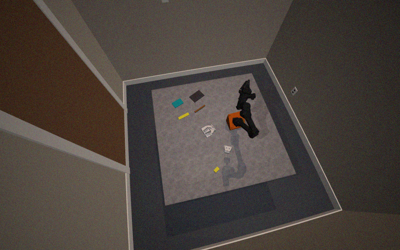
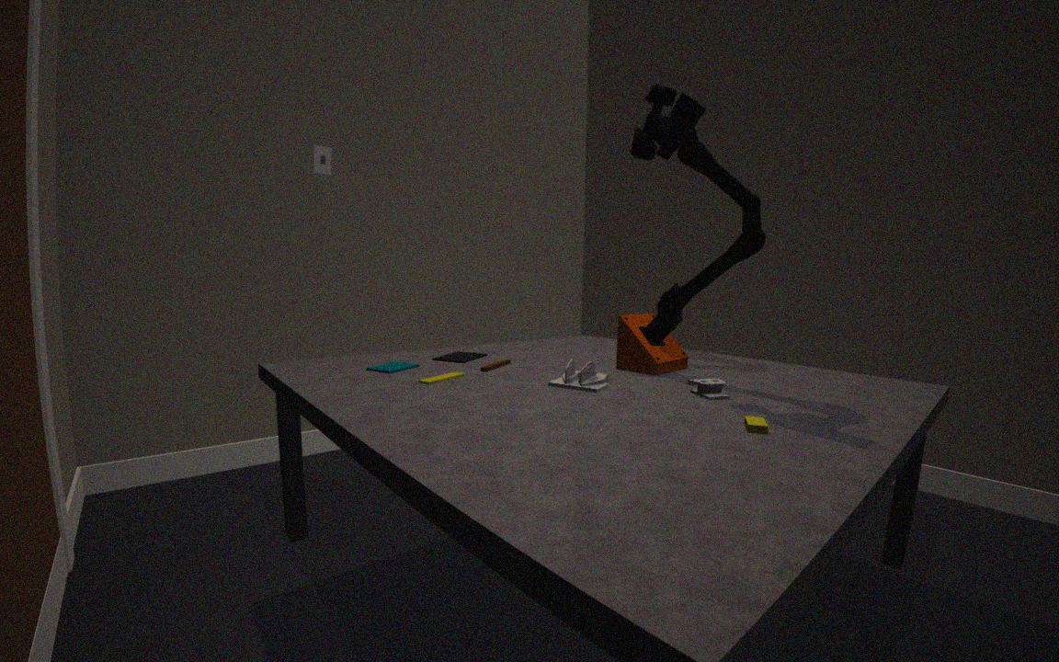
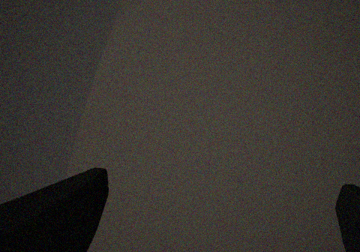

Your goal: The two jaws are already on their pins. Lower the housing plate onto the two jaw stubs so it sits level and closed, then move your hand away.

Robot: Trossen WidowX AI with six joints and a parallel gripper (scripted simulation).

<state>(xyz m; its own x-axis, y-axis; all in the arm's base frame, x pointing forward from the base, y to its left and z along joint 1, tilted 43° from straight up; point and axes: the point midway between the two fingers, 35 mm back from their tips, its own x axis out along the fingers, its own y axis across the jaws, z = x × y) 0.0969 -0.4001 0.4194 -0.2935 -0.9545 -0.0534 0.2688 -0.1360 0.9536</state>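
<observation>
A white base (image 1: 203,129) (image 2: 559,383) lies on the table, with two pale jaws (image 1: 208,130) standing up on it; they show side by side in the exterior view. A smaller white piece (image 1: 227,148) (image 2: 710,385), apparently the housing plate, lies apart from them, nearer the yellow block, with two small marks on its upper face. It is not on the jaws. My gripper (image 3: 227,192) is open and empty, high above the table and away from both white parts. The wrist view shows only wall between its dark fingers.
The orange arm base (image 1: 232,124) (image 2: 639,354) stands behind the white parts. A small yellow block (image 1: 216,169) (image 2: 756,425) lies near the smaller piece. A yellow bar (image 1: 183,116) (image 2: 441,378), brown stick (image 1: 199,108) (image 2: 495,364), teal plate (image 1: 177,103) (image 2: 392,367) and dark plate (image 1: 197,96) (image 2: 459,357) lie farther off.
</observation>
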